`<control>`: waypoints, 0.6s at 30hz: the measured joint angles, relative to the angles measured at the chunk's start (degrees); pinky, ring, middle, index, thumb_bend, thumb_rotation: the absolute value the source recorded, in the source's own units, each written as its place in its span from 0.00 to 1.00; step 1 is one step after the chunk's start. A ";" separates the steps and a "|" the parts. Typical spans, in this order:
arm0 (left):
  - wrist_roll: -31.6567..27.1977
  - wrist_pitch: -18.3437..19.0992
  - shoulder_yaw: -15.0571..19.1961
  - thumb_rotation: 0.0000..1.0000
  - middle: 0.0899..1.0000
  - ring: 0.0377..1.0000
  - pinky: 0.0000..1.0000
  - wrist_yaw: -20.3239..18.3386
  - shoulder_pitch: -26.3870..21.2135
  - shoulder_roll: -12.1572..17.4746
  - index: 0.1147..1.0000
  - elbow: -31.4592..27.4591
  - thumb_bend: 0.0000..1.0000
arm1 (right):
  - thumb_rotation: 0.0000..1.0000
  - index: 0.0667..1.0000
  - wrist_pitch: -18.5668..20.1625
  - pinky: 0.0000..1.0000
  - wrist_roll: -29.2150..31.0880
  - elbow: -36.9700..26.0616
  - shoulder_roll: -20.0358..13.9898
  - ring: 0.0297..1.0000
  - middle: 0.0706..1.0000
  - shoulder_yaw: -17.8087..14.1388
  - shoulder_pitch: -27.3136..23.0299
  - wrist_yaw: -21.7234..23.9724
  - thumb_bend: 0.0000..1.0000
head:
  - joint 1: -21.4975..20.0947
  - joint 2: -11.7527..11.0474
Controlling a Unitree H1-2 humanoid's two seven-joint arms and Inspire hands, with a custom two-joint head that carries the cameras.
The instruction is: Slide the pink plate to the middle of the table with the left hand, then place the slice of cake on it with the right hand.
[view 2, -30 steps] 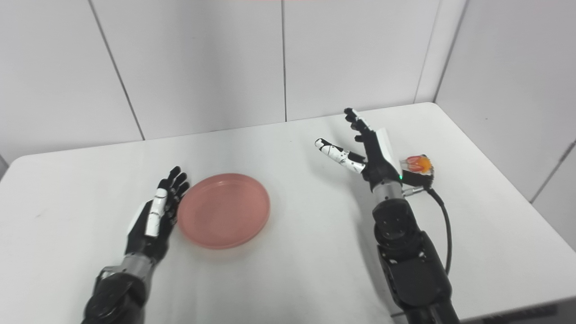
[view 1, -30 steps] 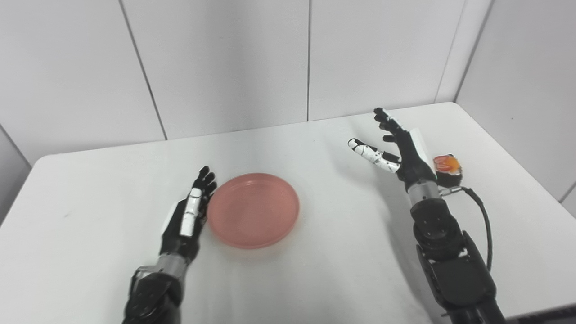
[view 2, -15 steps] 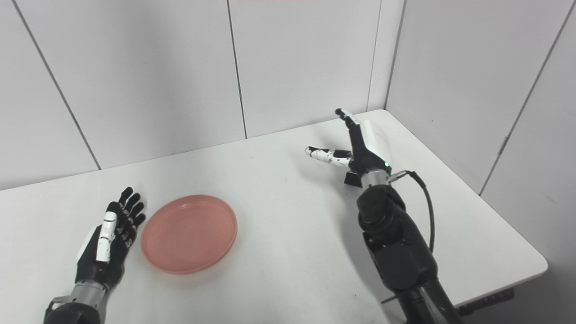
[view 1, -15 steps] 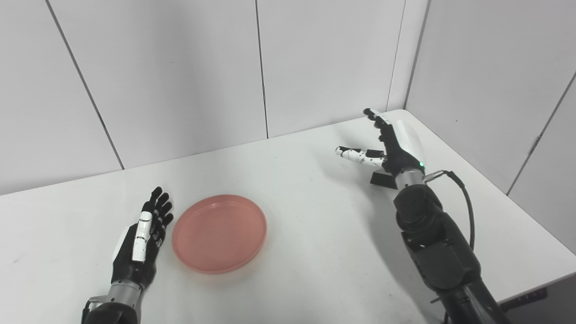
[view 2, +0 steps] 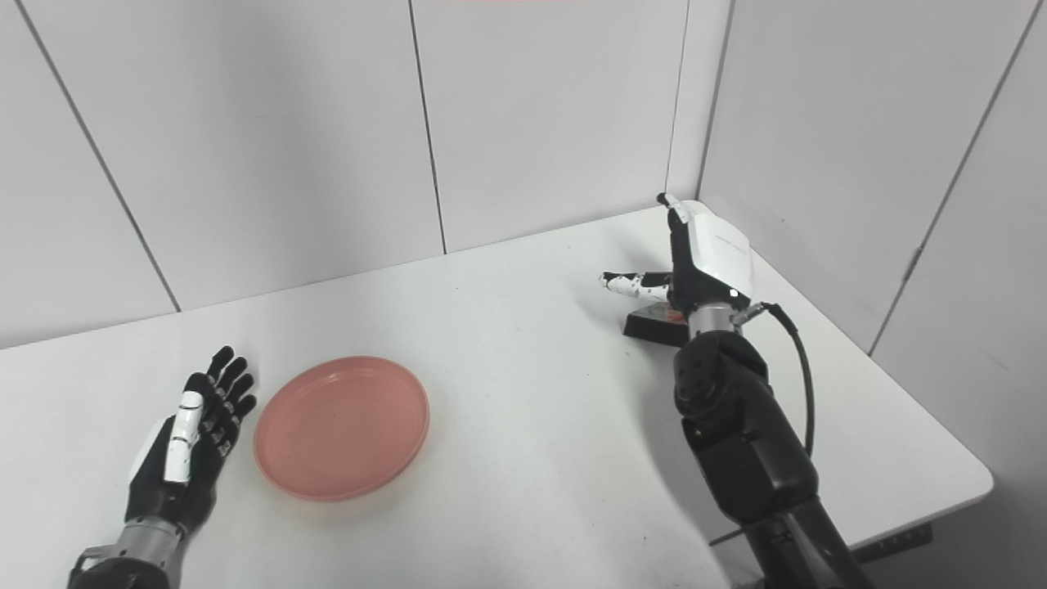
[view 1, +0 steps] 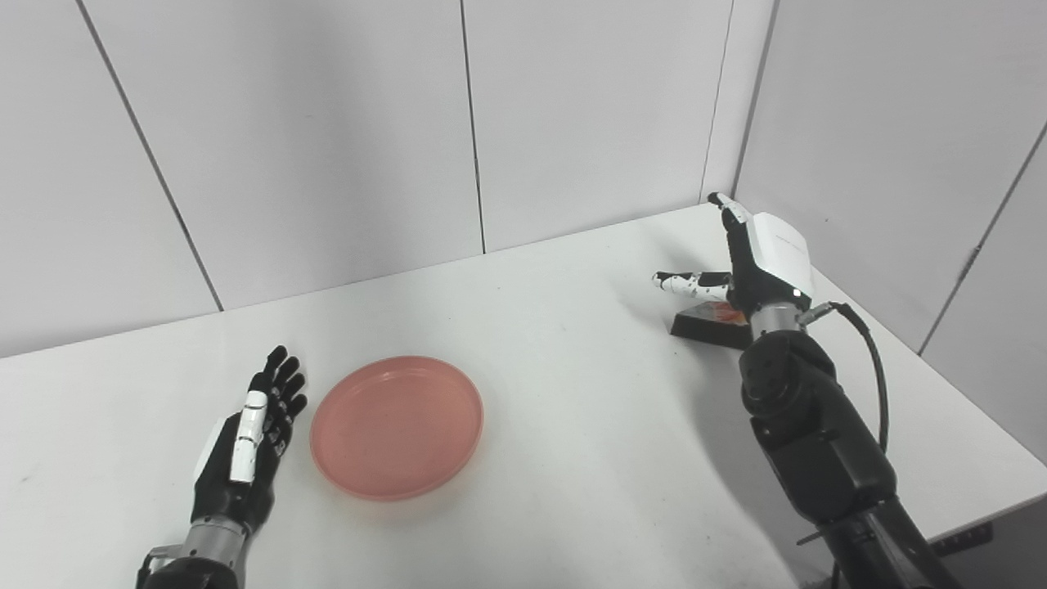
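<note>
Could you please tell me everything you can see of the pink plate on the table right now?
The pink plate is round and shallow with a low raised rim, of what looks like matte plastic. It is empty and lies flat, right way up, on the white table, left of the table's middle. The open left hand lies just beside its left edge, apparently not touching. Nothing rests on it.

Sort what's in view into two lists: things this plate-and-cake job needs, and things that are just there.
Part of the job:
- pink plate, on the table
- slice of cake, mostly hidden under the right hand
- left hand, open beside the plate, apart from it
- right hand, open above the cake

Just there:
- white table
- grey wall panels
</note>
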 measured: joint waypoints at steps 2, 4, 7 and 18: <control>-0.02 0.25 0.02 1.00 1.00 1.00 1.00 0.00 0.12 0.01 1.00 -0.20 0.58 | 0.40 0.89 0.07 0.76 -1.22 0.07 0.00 0.87 0.90 -1.01 0.00 2.19 0.87 | 0.00 0.00; -0.04 0.77 0.02 1.00 1.00 1.00 1.00 0.00 0.16 0.03 1.00 -0.28 0.58 | 0.40 0.89 0.13 0.77 -2.33 0.17 0.01 0.87 0.90 -1.86 0.01 4.53 0.88 | 0.00 0.00; -0.04 1.07 0.00 1.00 1.00 1.00 1.00 0.00 0.23 0.05 1.00 -0.50 0.57 | 0.40 0.88 0.18 0.78 -4.08 0.16 0.04 0.87 0.89 -2.87 0.00 7.96 0.91 | 0.09 0.35; -0.05 1.82 0.01 1.00 1.00 1.00 1.00 0.00 1.09 0.00 1.00 -1.98 0.57 | 0.30 0.88 0.22 0.74 -9.80 0.32 1.65 0.88 0.91 -8.18 -0.24 21.19 1.00 | 0.18 0.79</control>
